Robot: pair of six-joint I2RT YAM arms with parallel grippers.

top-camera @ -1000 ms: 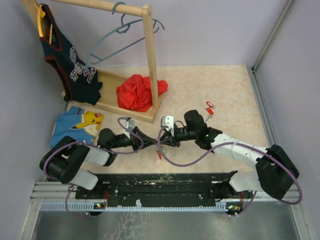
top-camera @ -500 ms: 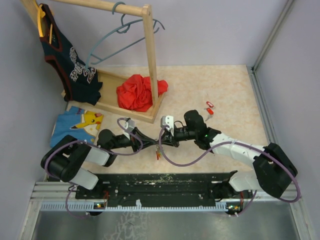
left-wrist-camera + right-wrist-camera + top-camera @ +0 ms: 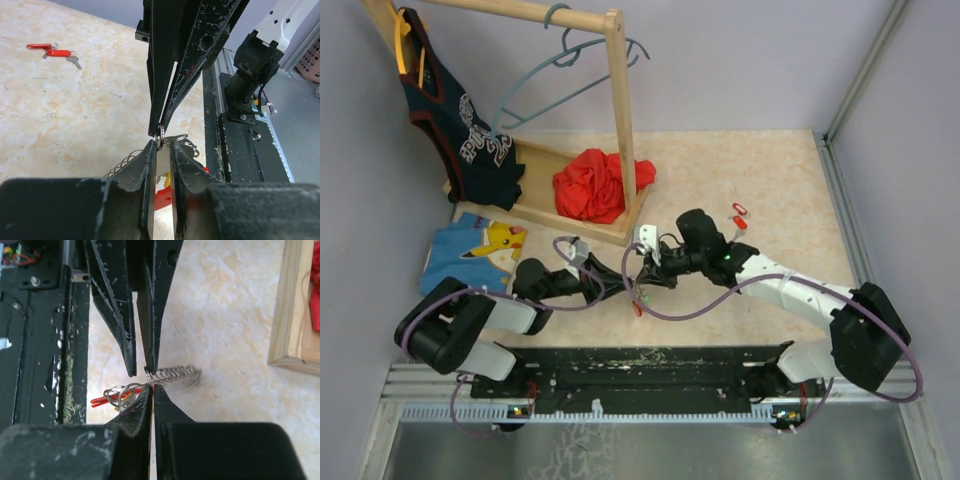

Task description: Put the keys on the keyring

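Beige marbled table [image 3: 775, 175], lilac walls [image 3: 720, 60]. L gripper [image 3: 161, 144] jaws a slit apart, R gripper [image 3: 151, 386] jaws together. Both sets of tips meet at one end of the keyring [image 3: 172, 374], a wiry grey loop; can't tell if either grips it. Red + orange keys [image 3: 106, 400] on small rings hang just beside. Two red-tag keys [image 3: 738, 216] lie close together, past R arm. Wooden rack [image 3: 620, 120] w/ red cloth [image 3: 595, 185] back-left.

Both arms stretch low and meet tip to tip mid-table. Right gripper [image 3: 151, 387] is pinched tight, left gripper [image 3: 160, 146] slightly parted.
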